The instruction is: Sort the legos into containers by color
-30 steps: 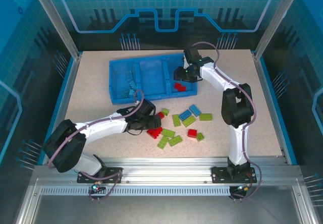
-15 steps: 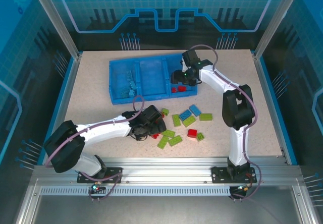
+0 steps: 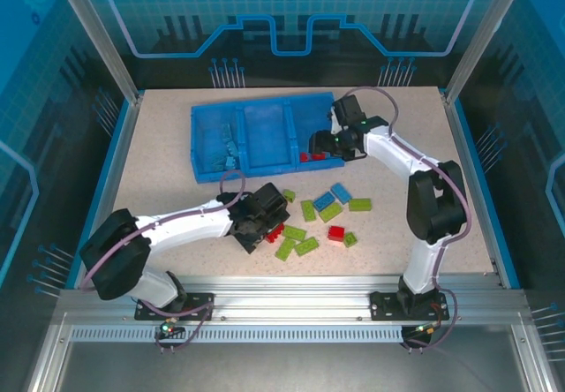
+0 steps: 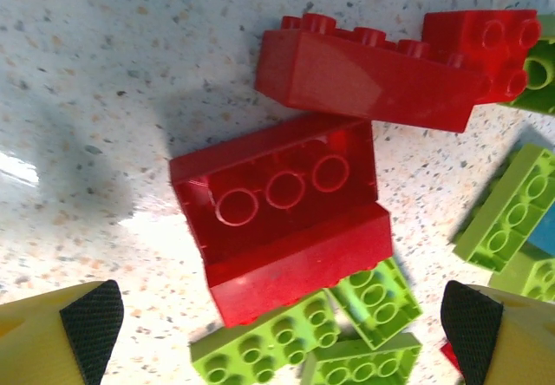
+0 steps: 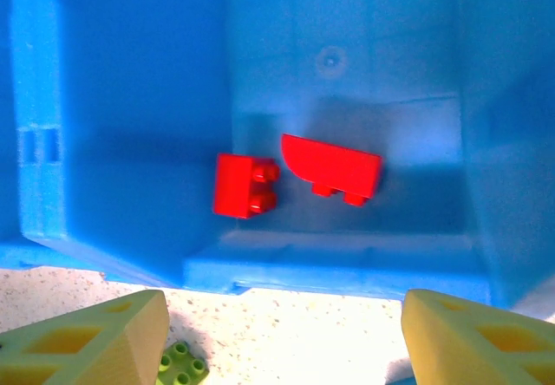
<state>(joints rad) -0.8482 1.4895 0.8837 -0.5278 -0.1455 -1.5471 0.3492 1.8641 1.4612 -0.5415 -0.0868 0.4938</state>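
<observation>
The red brick (image 4: 277, 220) I want lies tilted on the table (image 4: 104, 99), hollow underside showing. Its low edge touches the green bricks (image 4: 368, 294). A long red brick (image 4: 364, 77) lies on its side just beyond. My left gripper (image 4: 279, 320) hangs over them, spread wide and holding nothing, with each pad (image 4: 87, 316) well outside the brick.

My worry is the crowding. If I close where I am, a pad may catch a green brick too, and it would ride along to the wrong compartment. The tilt could also make the smooth sides squirt out or flip as I squeeze.

My right gripper (image 5: 286, 342) is partly open and empty at the near wall of the tray (image 5: 347, 268). It looks into the right compartment, where two reds (image 5: 247, 185) lie. If it lingers there, my left arm could bump it on delivery. The other loose legos (image 3: 322, 211) lie between my arms.
</observation>
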